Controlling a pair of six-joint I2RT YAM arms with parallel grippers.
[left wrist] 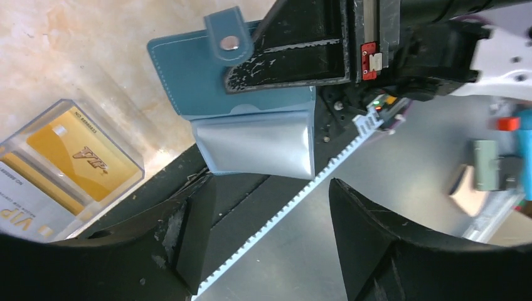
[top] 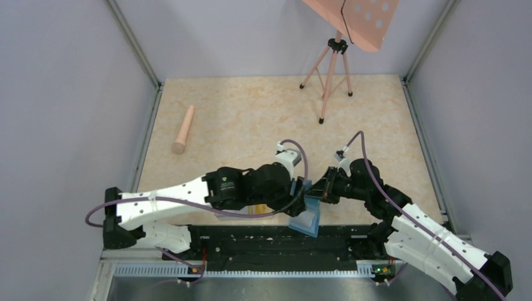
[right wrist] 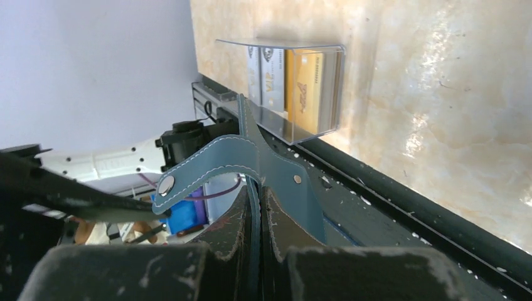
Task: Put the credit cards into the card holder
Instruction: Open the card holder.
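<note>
The teal card holder hangs open over the table's near edge, its pale inner pocket facing the left wrist camera and its snap tab curling up. My right gripper is shut on the card holder's upper edge. My left gripper stands open just short of the pocket, nothing between its fingers. The credit cards, a yellow one and a white one, lie in a clear plastic box beside the holder. From above, both grippers meet at the card holder.
A black rail and a toothed metal strip run along the near edge under the holder. A pink cylinder lies at the far left of the table. A pink tripod stands at the back.
</note>
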